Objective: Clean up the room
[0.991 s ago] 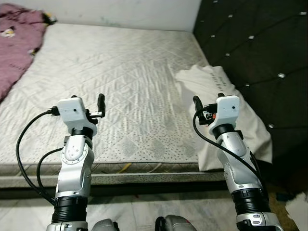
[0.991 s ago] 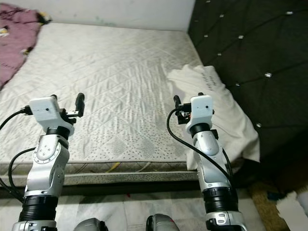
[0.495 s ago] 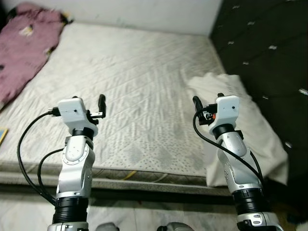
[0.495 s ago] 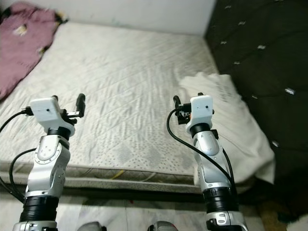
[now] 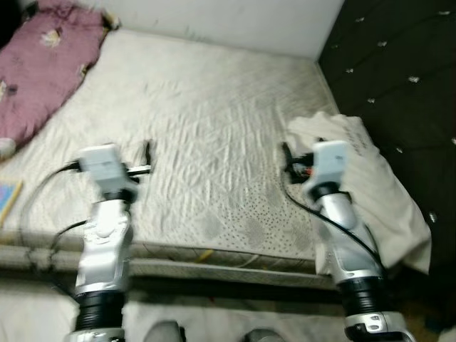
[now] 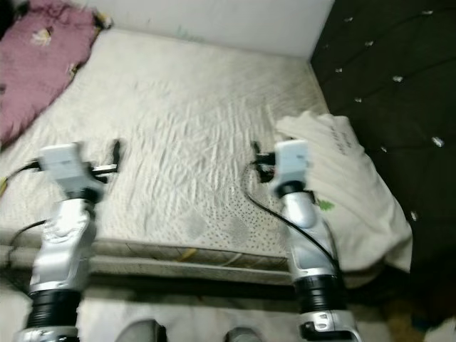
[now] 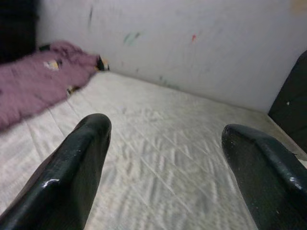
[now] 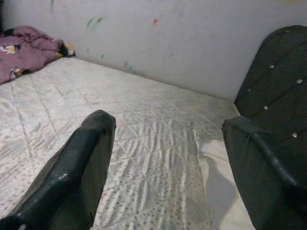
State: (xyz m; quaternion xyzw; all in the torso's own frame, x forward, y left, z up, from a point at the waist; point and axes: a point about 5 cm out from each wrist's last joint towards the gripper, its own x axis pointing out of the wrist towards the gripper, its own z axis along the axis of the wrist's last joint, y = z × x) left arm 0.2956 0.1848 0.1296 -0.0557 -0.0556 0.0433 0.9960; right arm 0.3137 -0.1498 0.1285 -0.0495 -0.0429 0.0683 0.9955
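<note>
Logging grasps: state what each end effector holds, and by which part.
Nothing is held. The left end effector and right end effector are both open and empty above the mattress.

— what's along the top of the frame?
— a pale wall (image 5: 235,21), scuffed with small coloured marks.
— and the upper right?
— a dark tufted headboard (image 5: 399,78) with shiny buttons.
— lower edge?
— a light floor (image 5: 43,313) below the bed, blurred; a small bluish thing (image 5: 6,201) at the left edge, too cropped to tell.
</note>
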